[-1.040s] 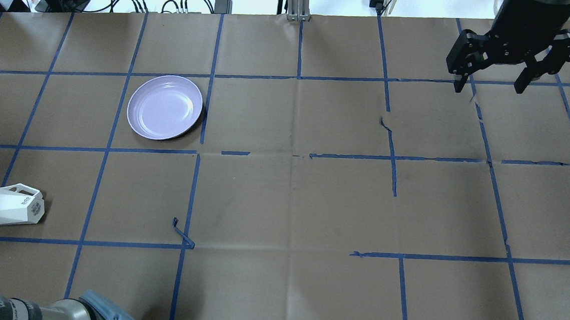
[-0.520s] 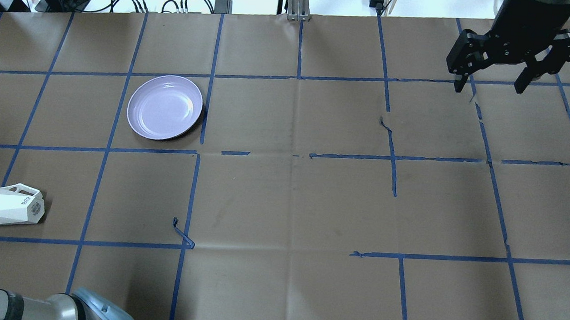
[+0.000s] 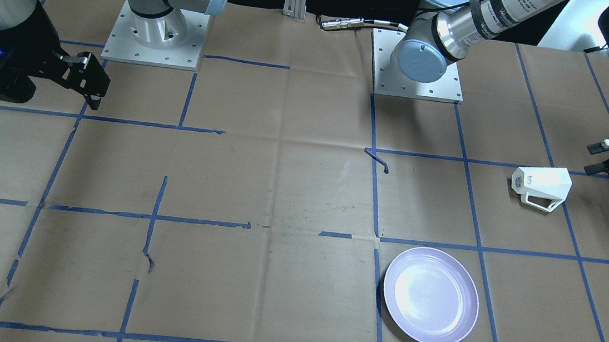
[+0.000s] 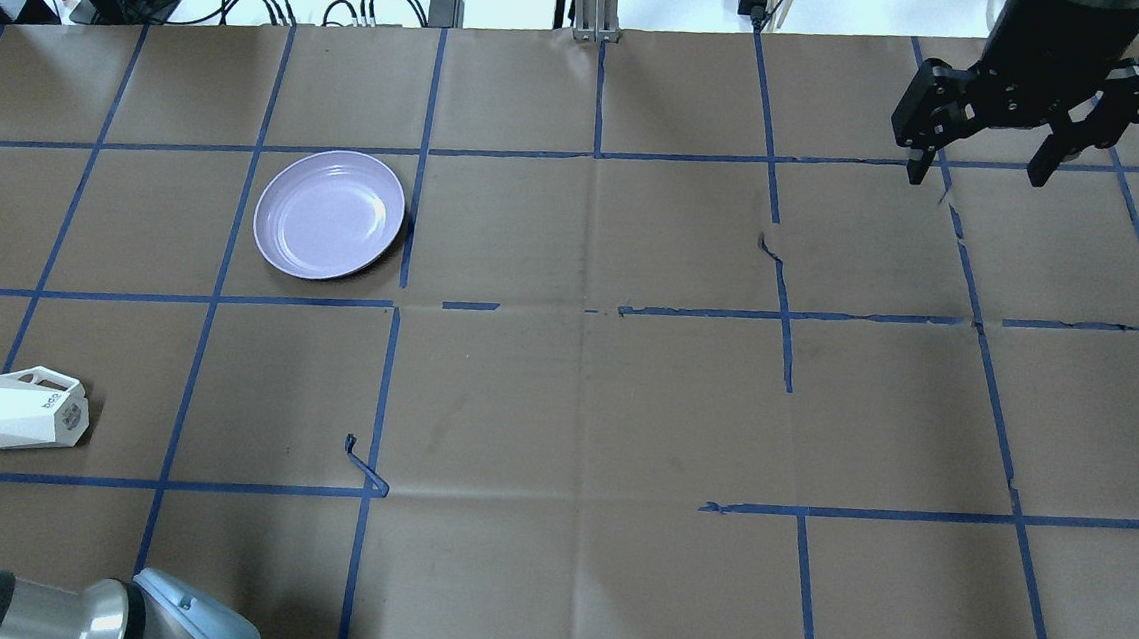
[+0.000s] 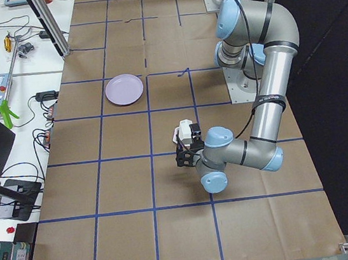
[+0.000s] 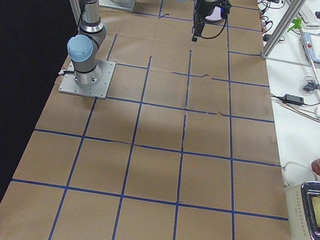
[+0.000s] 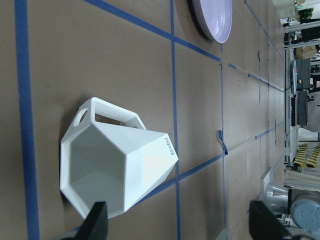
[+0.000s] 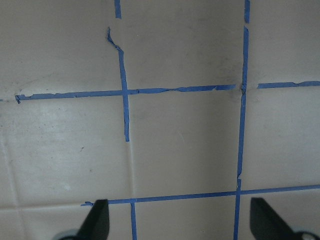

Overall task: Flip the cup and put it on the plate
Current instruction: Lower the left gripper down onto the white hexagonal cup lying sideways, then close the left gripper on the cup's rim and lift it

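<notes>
The picture's edge at 3 o'clock in the front view cuts off the left hand (image 3: 594, 158). In the overhead view only a bit of the left arm (image 4: 78, 611) shows, at 7 o'clock. The right arm (image 4: 1061, 33) is cut off at 1 o'clock.

From the left end of the desk (image 5: 131, 193), the cup (image 5: 185, 128) is partly hidden behind the left hand. Its dark print (image 4: 50, 406) is too small to read.

The left wrist view cuts the plate (image 7: 216, 20) at 12 o'clock. Of the right hand (image 8: 177, 222), its wrist view shows only two dark tips at 6 o'clock.
</notes>
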Controlling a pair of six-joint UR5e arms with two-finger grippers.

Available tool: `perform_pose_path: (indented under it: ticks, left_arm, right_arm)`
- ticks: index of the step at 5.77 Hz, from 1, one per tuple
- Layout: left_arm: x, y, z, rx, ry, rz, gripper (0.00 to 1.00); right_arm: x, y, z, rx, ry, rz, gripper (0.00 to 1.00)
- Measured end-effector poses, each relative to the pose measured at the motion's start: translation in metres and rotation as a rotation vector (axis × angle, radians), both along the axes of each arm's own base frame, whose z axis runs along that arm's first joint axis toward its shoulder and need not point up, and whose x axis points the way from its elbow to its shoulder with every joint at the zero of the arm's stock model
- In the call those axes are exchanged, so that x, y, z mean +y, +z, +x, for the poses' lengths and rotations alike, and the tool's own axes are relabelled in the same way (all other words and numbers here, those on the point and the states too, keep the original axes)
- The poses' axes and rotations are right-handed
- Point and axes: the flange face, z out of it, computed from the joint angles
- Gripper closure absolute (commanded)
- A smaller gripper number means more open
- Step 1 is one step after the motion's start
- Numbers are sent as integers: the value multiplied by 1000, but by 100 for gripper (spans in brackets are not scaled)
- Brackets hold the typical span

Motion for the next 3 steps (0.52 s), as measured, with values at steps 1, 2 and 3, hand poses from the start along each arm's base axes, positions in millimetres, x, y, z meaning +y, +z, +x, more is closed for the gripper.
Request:
perform_pose_path:
  ticks: [1, 2, 3]
  left_arm:
    - [-1, -17, -1, 42, -4, -17, 1]
    - [-1, -32, -1, 71, -13, -32, 1]
    - [-1, -48, -1, 100, -23, -45, 1]
  right_arm:
    - [0, 0, 0, 0, 0, 0, 0]
    - [0, 0, 0, 0, 0, -1, 0]
    - [0, 0, 0, 0, 0, -1, 0]
